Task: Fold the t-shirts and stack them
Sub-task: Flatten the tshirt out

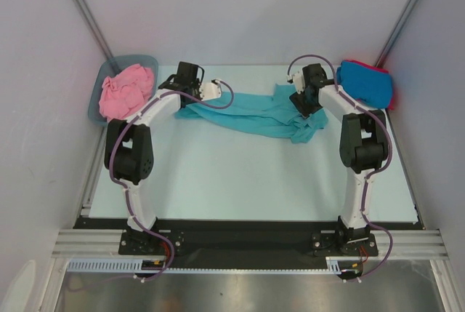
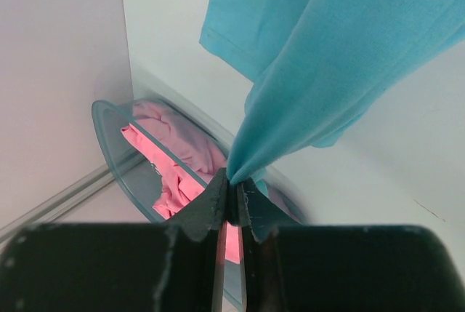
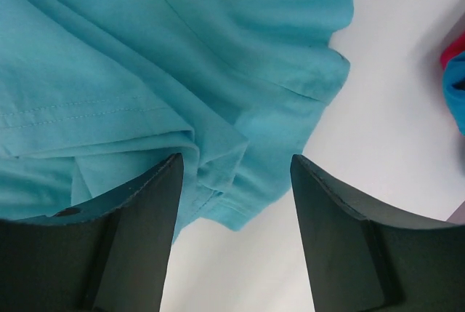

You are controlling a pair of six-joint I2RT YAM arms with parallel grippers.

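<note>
- Left gripper (image 2: 232,185): jaws were pinched nearly together on a bunched edge of the teal t-shirt (image 2: 327,57). In the left wrist view the cloth rose out of the fingertips and fanned wider above them.
- Right gripper (image 3: 236,174): jaws stood wide apart with nothing clamped between them. They were poised over a folded hem of the teal t-shirt, and cloth showed in the gap. Whether the fingers touched the fabric could not be told.
- Teal t-shirt, overhead view: it was stretched as a rumpled band across the far part of the table (image 1: 240,174). One end was at the left gripper, and the other was bunched beneath the right gripper.
- Pink t-shirt (image 1: 127,88): it sat crumpled in the tub (image 1: 142,59) at the far left corner, well apart from the teal one. From the left wrist camera the tub and its pink contents showed just behind the pinched fingers.
- Blue t-shirt (image 1: 363,83): it lay as a flat folded bundle at the far right corner, just beside the right arm's wrist.
- Red t-shirt (image 1: 389,92): it lay underneath the blue one, and only a thin red edge showed along the right side. Both colours also appeared at the right margin of the right wrist view, apart from the teal cloth.
- Both arms reached forward from their bases at the near edge of the table, one on each side.
</note>
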